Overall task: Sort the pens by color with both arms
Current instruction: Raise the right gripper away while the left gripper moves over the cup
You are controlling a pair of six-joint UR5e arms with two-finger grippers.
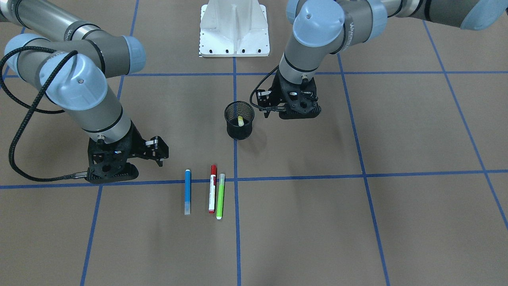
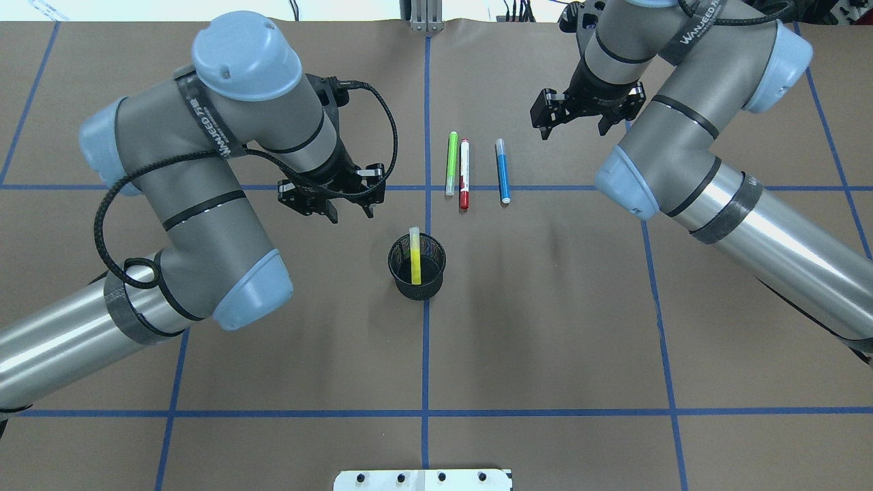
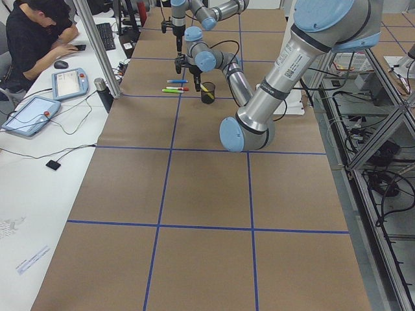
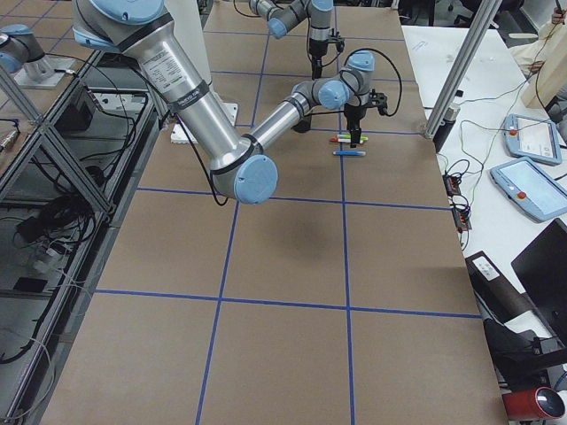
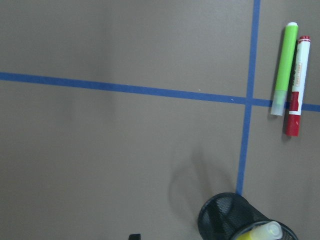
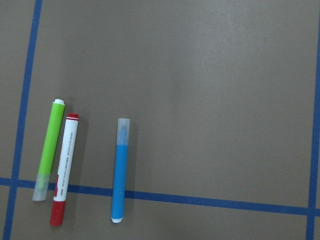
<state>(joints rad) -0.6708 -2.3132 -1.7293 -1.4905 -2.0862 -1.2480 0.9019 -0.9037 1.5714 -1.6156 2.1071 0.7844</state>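
You can read one word here: the strap (image 2: 697, 31) on the right arm (image 2: 682, 136) carries white letters that look like "WANUEED". The strap (image 2: 204, 117) on the left arm (image 2: 204, 204) shows similar lettering, but it is harder to make out. The red pen (image 6: 64, 170) has print along its barrel, too small to read.

Grey arms (image 2: 204, 225) with light-blue caps (image 2: 245, 44), black cables (image 2: 394, 136)

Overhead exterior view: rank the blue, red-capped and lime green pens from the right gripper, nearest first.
1. Blue pen, closest to the right gripper.
2. Red-capped white pen, just beyond the blue one.
3. Lime green pen, farthest, alongside the red-capped one.
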